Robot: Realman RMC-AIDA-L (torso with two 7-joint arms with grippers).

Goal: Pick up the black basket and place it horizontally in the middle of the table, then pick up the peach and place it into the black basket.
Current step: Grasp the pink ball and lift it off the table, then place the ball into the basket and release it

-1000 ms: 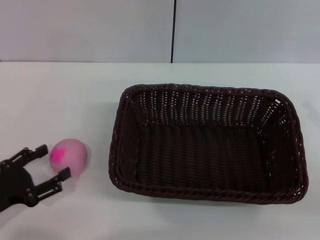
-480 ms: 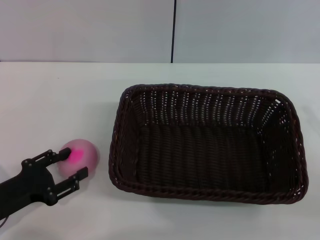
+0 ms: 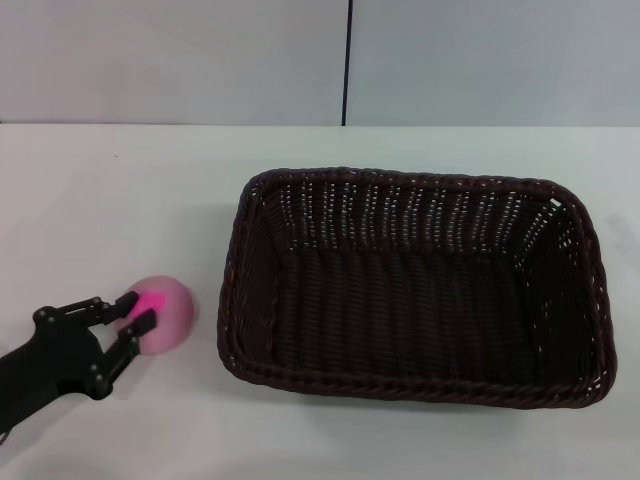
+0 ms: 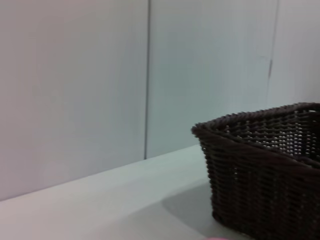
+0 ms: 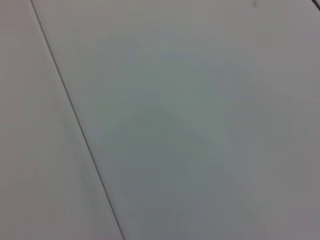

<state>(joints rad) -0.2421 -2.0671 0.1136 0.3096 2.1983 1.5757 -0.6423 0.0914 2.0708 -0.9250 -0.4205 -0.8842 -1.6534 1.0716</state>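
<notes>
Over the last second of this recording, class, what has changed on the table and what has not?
The left end effector slid in from the robot's left toward the peach and narrowed its fingers, which now sit against the peach's near side. The peach was nudged slightly toward the black basket and turned, so its magenta patch faces the fingers. It rests on the table, not lifted. The basket stayed put, empty. The right end effector is out of view.

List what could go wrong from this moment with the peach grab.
The left gripper pinches only the near edge of the round peach, so it may squirt out and roll across the table. The black basket has a raised rim close beside the peach; a low carry could clip it.
</notes>
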